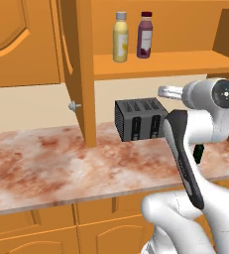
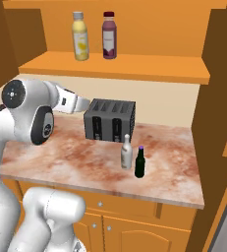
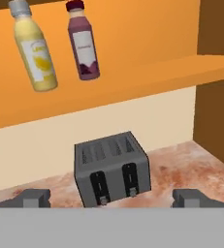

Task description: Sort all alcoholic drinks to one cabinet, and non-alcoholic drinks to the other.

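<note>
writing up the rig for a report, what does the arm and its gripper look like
The arm is glossy white with rounded, bulbous links and dark grey-black joint bands; a round dark cap with a small pale centre marks one joint. No loose cables show. The gripper has two small dark grey, blocky jaws.

Yellow bottle (image 2: 80,37) and purple bottle (image 2: 109,36) upright on the cabinet shelf (image 2: 134,67); pale glass bottle (image 2: 127,153) and dark bottle (image 2: 140,163) upright on the counter (image 2: 61,157).

Base views flank the toaster (image 1: 140,119); hand view faces it closer.
</note>
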